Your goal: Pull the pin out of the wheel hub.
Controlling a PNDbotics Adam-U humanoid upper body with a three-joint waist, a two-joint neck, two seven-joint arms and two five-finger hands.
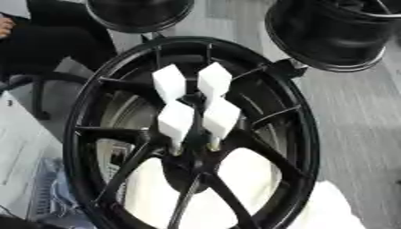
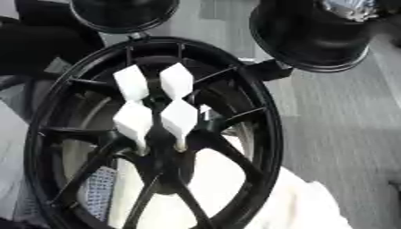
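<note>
We look down on a large black spoked metal wheel hub (image 1: 102,134) filling most of the view, resting over white cloth-like padding (image 1: 243,179). It looks heavy and rigid, unlikely to shift. Two more black rims (image 1: 329,31) sit beyond it. At its centre stand four white block-headed pins (image 1: 194,105), clustered, their thin stems seated in the hub's holes. We judge them light, stiff and smooth-sided; the blocky white head of one pin (image 1: 175,121) is the place to pinch, pulling straight along its stem. Neither of our hands shows in either view, so we cannot tell their state.
</note>
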